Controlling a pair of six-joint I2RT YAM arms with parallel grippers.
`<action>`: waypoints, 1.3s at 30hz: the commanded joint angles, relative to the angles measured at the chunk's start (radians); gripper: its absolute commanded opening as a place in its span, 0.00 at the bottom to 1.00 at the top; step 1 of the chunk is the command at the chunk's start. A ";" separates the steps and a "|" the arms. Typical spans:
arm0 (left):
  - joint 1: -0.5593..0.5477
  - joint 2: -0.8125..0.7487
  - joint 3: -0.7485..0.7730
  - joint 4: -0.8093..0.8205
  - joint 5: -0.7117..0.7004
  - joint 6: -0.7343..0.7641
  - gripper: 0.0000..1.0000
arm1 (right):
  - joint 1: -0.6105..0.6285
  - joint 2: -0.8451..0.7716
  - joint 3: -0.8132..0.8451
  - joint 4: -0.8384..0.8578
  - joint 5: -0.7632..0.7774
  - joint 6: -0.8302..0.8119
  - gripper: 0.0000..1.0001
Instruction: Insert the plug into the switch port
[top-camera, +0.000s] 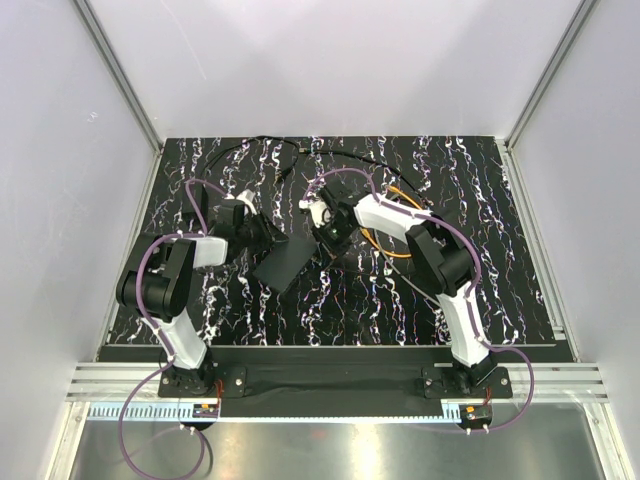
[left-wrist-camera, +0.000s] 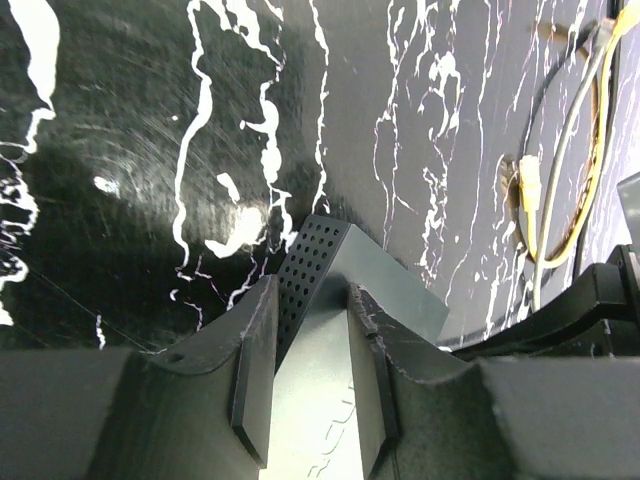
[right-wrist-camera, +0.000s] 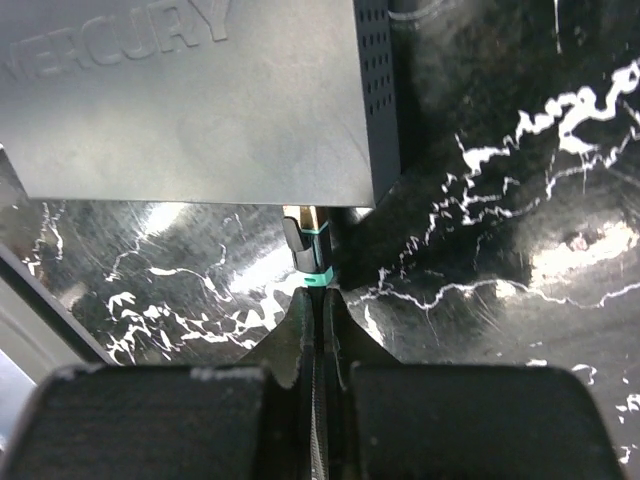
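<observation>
The switch is a flat matte-black box (top-camera: 285, 262) with embossed lettering, lying mid-table. My left gripper (top-camera: 255, 235) is shut on one end of it; in the left wrist view the fingers (left-wrist-camera: 250, 370) clamp the box (left-wrist-camera: 330, 300) by its flat faces, next to its perforated side. My right gripper (top-camera: 325, 238) is shut on the cable just behind the plug (right-wrist-camera: 308, 250), a black connector with a teal band. The plug's tip meets the box's near thin edge (right-wrist-camera: 200, 100), close to its right corner. The port itself is hidden under that edge. The right gripper (right-wrist-camera: 318, 300) is close behind the plug.
An orange cable loop (top-camera: 395, 228) lies on the black marbled table beside the right arm and also shows, yellow, in the left wrist view (left-wrist-camera: 590, 150). A thin black cord (top-camera: 300, 150) curves along the back. White enclosure walls stand on three sides.
</observation>
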 joint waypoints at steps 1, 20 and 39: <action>-0.132 0.009 -0.048 -0.107 0.364 -0.115 0.00 | 0.045 -0.024 0.183 0.595 -0.196 0.054 0.00; -0.041 -0.026 -0.028 -0.111 0.363 -0.109 0.25 | -0.072 0.047 0.150 0.550 -0.122 -0.088 0.00; 0.012 0.001 0.101 -0.256 0.324 0.043 0.42 | -0.057 -0.004 0.111 0.365 -0.169 -0.082 0.06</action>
